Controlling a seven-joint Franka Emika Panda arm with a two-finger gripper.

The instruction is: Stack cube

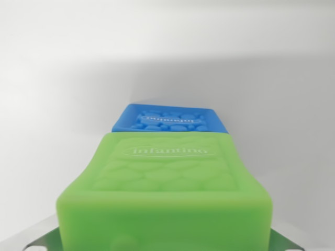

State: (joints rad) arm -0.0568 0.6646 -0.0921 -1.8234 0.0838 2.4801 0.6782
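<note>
At the wrist view's lower left a grey metal finger [44, 238] of the gripper [165, 240] juts from behind the green cube [167, 193], which fills the lower middle; "infantino" is embossed on its pebbled face. Beneath the green cube, the blue cube [170, 120] rests on the white counter [63, 104]. At lower right the other finger [285, 240] shows. The gripper appears clamped on the green cube, holding it between its fingers.

Wrist view very close over the green cube [167, 183], facing down toward the blue cube [170, 120] beneath.
</note>
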